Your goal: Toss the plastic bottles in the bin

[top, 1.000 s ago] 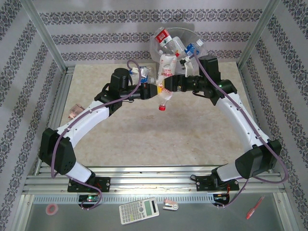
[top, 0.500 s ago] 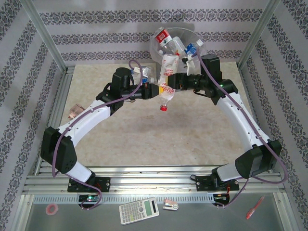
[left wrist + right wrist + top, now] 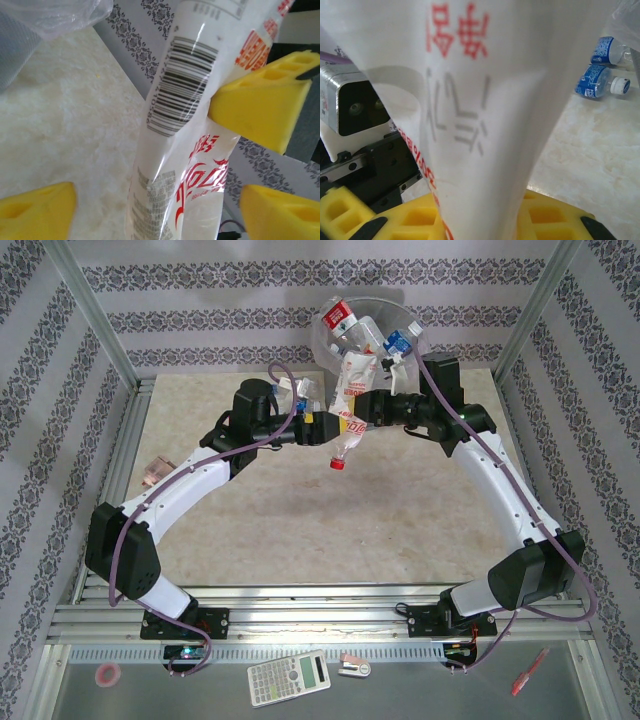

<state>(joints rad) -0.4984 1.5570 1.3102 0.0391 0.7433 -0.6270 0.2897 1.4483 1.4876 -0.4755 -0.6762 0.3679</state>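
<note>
A crushed plastic bottle with a white label, red lettering and a red cap hangs cap-down above the table, just in front of the bin. My right gripper is shut on the bottle, its yellow pads pressed to the label. My left gripper is open, its yellow fingers standing apart on either side of the bottle. Several more bottles lie in the bin's clear bag.
Two blue-labelled bottles lie on the table by the bag. Another bottle sits behind my left wrist. A pinkish clear box lies at the left edge. A calculator and a red pen rest on the front ledge.
My right gripper has shut on the bottle and my left gripper has opened off it. The bottle has stayed about where it was.
</note>
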